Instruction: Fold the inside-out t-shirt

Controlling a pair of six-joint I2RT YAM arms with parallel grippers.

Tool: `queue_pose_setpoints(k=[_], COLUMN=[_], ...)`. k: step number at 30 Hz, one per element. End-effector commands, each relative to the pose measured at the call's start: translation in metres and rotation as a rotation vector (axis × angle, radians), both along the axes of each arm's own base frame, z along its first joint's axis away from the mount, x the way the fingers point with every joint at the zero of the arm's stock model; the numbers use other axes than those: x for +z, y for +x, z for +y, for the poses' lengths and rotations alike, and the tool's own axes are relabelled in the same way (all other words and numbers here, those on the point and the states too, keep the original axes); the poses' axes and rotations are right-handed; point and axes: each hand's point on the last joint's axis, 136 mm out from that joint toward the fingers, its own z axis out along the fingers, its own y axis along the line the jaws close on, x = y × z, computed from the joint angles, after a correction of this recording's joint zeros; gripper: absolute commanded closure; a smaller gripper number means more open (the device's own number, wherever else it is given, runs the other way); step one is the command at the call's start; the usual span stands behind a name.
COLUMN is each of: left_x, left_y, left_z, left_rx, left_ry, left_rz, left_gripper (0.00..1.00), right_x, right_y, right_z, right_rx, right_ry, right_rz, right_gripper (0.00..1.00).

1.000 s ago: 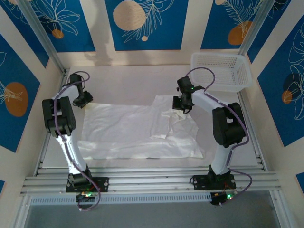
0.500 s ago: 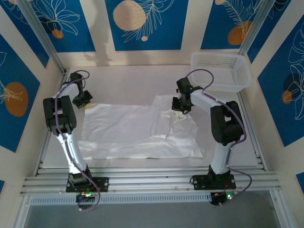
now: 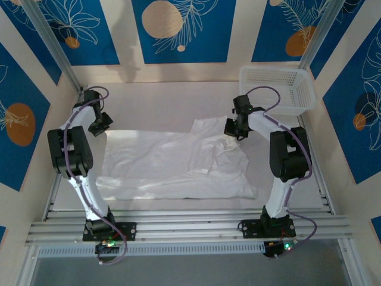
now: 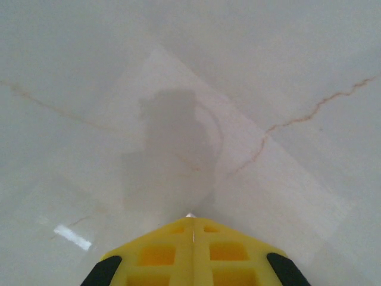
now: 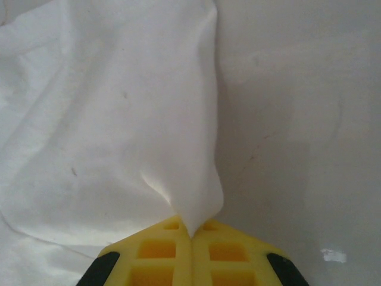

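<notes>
The inside-out t-shirt [image 3: 166, 164] lies spread and wrinkled across the middle of the white table [image 3: 166, 101]. My left gripper [image 3: 102, 124] sits at the shirt's far left corner. Its yellow jaws are pressed together in the left wrist view [image 4: 190, 218], with a tiny white sliver of fabric pinched at the tips. My right gripper [image 3: 234, 129] is at the shirt's far right part. In the right wrist view it [image 5: 191, 229] is shut on a raised fold of the white shirt [image 5: 119, 119], which drapes away from the tips.
A white mesh basket [image 3: 277, 89] stands at the far right corner, just behind the right arm. Bare table [image 5: 297, 119] lies right of the held fold. Aluminium rails run along the near edge, and blue-patterned walls close in the sides.
The left gripper has shut at the shirt's far left corner and shifted slightly far-left. The right gripper moved right and farther back, drawing the shirt's fold with it.
</notes>
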Motion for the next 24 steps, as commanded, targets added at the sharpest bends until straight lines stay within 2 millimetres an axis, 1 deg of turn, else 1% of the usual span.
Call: queue_pose_setpoints(k=[1, 5, 7, 9, 14, 18, 22, 24], left_x=[0.010, 0.007, 0.005, 0.006, 0.013, 0.024, 0.047, 0.053], left_y=[-0.010, -0.023, -0.033, -0.040, -0.048, -0.057, -0.078, -0.091], left_z=[0.009, 0.017, 0.022, 0.024, 0.018, 0.012, 0.017, 0.019], left_rx=[0.037, 0.079, 0.118, 0.135, 0.129, 0.128, 0.153, 0.172], left_ry=[0.032, 0.053, 0.049, 0.046, 0.022, 0.000, 0.039, 0.045], left_rz=[-0.002, 0.028, 0.043, 0.035, 0.007, -0.022, -0.058, -0.072], left_gripper=[1.00, 1.00, 1.00, 1.00, 1.00, 1.00, 1.00, 1.00], right_x=[0.010, 0.008, 0.008, 0.007, 0.008, 0.024, 0.046, 0.050], right_y=[-0.005, -0.004, -0.003, -0.003, 0.000, 0.004, 0.003, -0.003], right_z=[0.007, -0.001, -0.014, -0.021, -0.017, -0.011, -0.012, -0.013], right_rx=[0.020, -0.012, -0.065, -0.095, -0.063, -0.047, -0.061, -0.074], right_ry=[0.046, 0.052, 0.040, 0.052, 0.074, 0.105, 0.130, 0.140], right_rz=[-0.016, -0.007, 0.008, 0.023, 0.027, -0.002, -0.048, -0.063], right_gripper=[0.96, 0.95, 0.95, 0.95, 0.94, 0.92, 0.91, 0.91])
